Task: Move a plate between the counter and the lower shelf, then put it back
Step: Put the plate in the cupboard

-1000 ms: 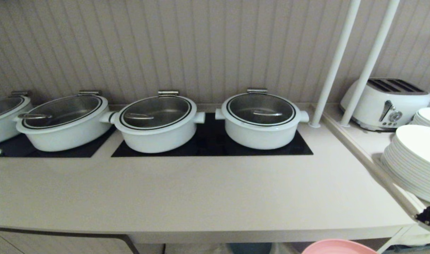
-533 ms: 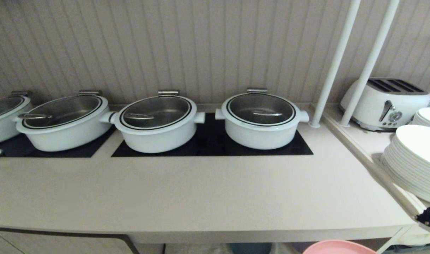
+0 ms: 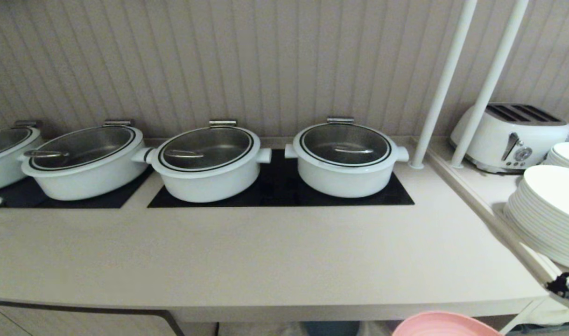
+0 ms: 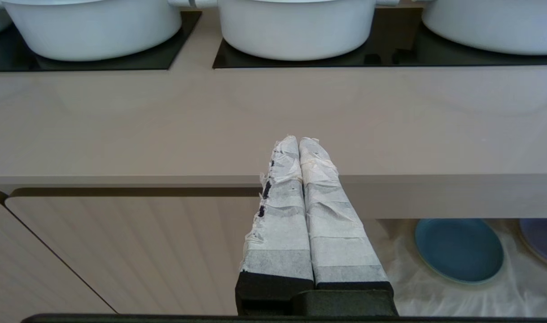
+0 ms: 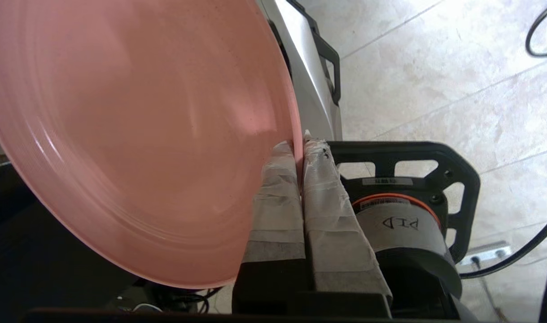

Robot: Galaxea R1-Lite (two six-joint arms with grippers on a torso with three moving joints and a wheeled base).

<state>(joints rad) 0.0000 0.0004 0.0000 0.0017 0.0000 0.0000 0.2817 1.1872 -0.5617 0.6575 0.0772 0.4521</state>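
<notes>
Right gripper clamped on the rim of the round matte pink plate; taped fingers pinch the edge from both faces, so the plate hangs off the pincer tilted, not flat. In the head view only a sliver of the pink plate shows, bottom right of frame, below the front edge of the long beige counter. Plate is in the air, touching neither counter nor shelf. Edge grip likely chosen because a low-rimmed plate gives nothing else to hold; risk is it pivoting or slipping in the pinch.

Left gripper parked, fingers pressed together, holding nothing, centre of its wrist frame, pointing at the counter's front edge. Below the counter at lower right of that frame, the recessed lower shelf draped in wrinkled white cloth holds a round blue plate and part of a purple plate at the right edge.

On the counter: four white lidded pots on black glass cooktop panels, upper middle of the head frame. Far right: stacked glossy white plates and a white toaster on the side ledge.

Judgement: plate is mid-transfer, near counter level; which leg of the move cannot be told.
</notes>
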